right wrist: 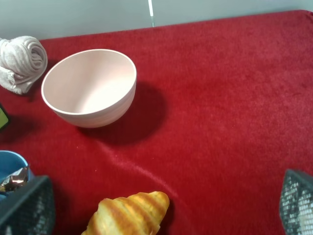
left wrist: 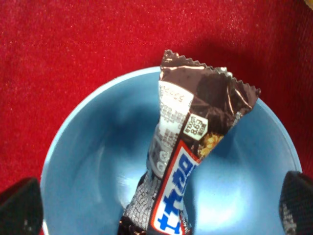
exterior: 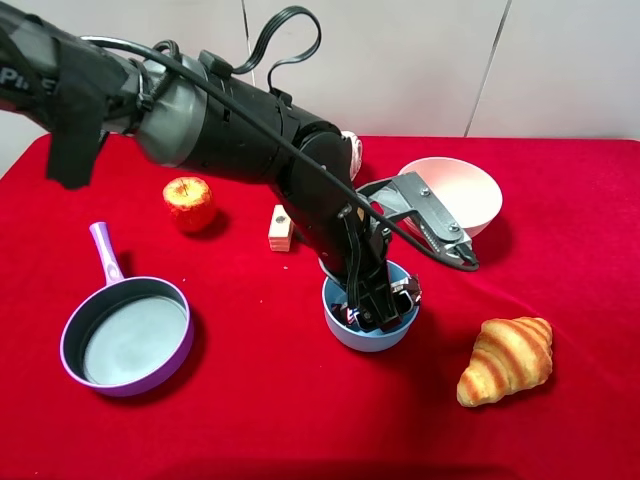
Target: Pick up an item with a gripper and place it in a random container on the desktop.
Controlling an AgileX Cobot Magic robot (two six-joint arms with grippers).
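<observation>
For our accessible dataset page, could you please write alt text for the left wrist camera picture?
A slim candy bar in a dark brown wrapper with white-blue lettering lies inside a light-blue bowl, its crimped end reaching the rim. The bowl stands on red cloth, and two black fingers show on either side, wide apart and clear of the bar.

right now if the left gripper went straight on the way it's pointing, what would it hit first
The left gripper points down into the small round light-blue bowl. It would probably meet the slim dark-brown-wrapped candy bar lying between its open fingers first, or the bowl's floor; depth is unclear.
</observation>
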